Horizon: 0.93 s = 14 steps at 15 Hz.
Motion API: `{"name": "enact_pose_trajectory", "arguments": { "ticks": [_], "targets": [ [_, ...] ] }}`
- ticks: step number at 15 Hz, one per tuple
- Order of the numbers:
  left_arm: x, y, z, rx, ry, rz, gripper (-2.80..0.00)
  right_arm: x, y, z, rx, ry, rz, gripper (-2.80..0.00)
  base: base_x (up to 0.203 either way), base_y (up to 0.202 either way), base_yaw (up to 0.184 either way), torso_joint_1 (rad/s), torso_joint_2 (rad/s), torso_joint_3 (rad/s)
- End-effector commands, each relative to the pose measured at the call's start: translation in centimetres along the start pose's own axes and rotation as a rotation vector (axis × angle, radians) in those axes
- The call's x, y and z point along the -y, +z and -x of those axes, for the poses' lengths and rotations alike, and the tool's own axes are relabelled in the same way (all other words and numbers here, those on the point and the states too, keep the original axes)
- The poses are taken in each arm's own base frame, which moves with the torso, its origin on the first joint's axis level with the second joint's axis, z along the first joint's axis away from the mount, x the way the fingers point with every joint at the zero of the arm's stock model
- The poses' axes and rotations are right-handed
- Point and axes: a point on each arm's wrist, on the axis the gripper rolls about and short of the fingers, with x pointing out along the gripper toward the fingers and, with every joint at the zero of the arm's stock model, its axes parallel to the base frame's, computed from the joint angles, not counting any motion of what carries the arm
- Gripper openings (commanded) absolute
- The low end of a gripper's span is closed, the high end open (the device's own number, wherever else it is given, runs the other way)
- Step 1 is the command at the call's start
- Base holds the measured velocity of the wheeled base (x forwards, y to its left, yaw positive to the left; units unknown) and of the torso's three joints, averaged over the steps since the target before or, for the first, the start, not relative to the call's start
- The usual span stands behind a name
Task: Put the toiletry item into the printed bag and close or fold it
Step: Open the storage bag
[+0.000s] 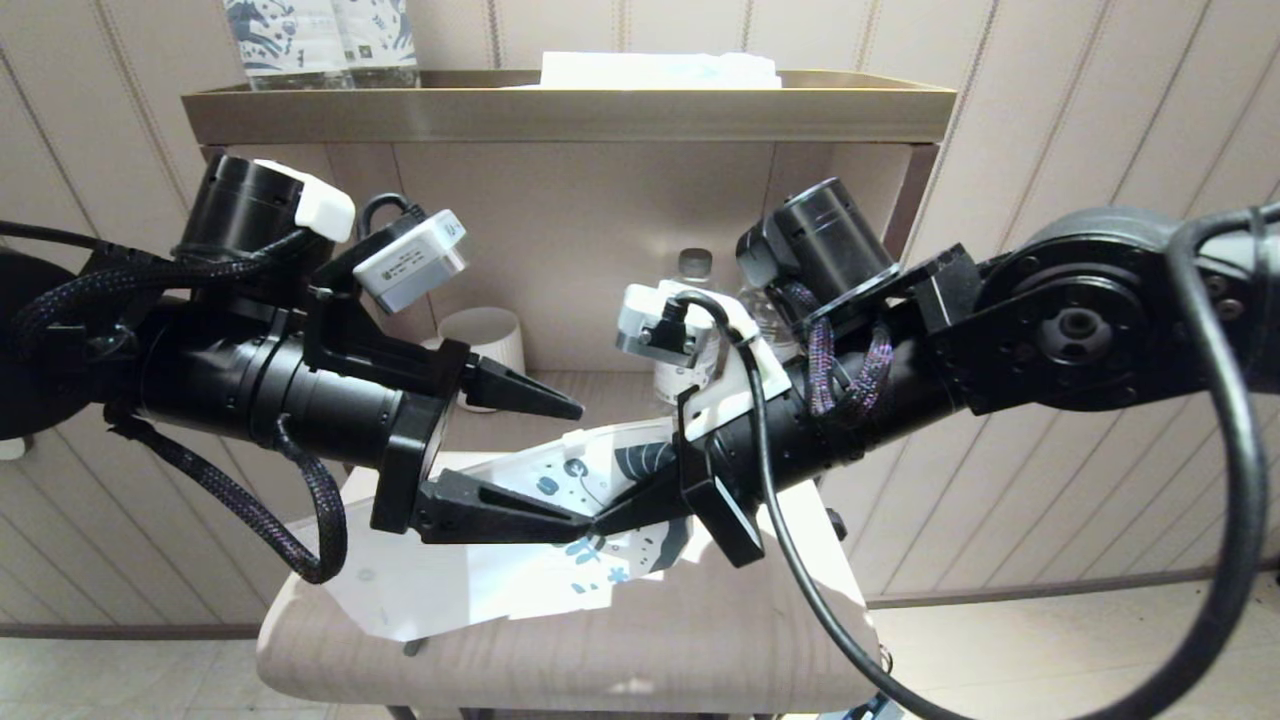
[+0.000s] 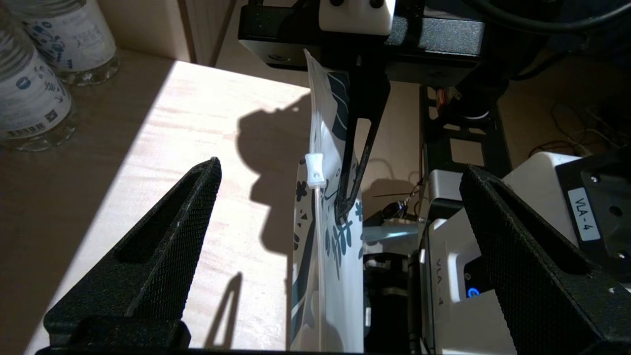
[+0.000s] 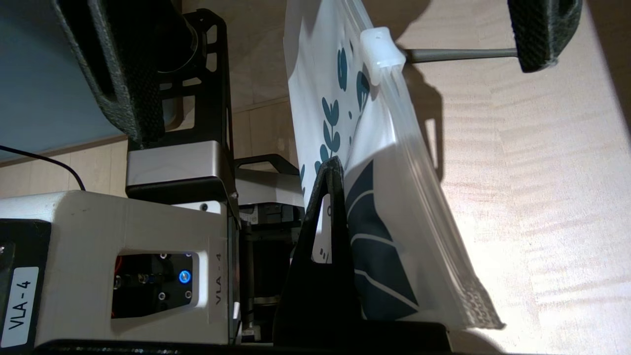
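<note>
"VLA-4" label [image 3: 19, 305] on robot body; right gripper [image 1: 610, 520] pinches bag [image 1: 480, 580]; left gripper [image 1: 575, 465] wide open, empty; water bottles [image 2: 44, 64] behind.

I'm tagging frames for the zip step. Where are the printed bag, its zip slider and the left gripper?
printed bag [image 1: 470, 590]: head view, plain white lower part.
zip slider [image 2: 315, 170]: left wrist view, the white clip's middle.
left gripper [image 1: 580, 465]: head view, midway between the spread fingertips.
</note>
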Motion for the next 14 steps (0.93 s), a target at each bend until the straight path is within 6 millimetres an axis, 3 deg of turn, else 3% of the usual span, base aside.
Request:
{"name": "enact_pose_trajectory", "arguments": {
  "ticks": [1, 2, 14],
  "targets": [
    [0.14, 0.07, -0.11, 0.002, -0.010, -0.003, 0.00, -0.05, -0.02, -0.08, -0.001, 0.006, 0.001, -2.80, 0.000, 0.000, 0.000, 0.000, 0.00, 0.000],
    [0.19, 0.04, -0.18, 0.000, -0.013, -0.002, -2.80, -0.05, -0.02, -0.08, -0.001, 0.006, 0.001, -2.80, 0.000, 0.000, 0.000, 0.000, 0.00, 0.000],
    [0.28, -0.31, -0.92, -0.013, -0.032, 0.011, -2.80, 0.00, -0.15, 0.06, -0.003, 0.003, -0.003, -2.80, 0.000, 0.000, 0.000, 0.000, 0.00, 0.000]
  ]
}}
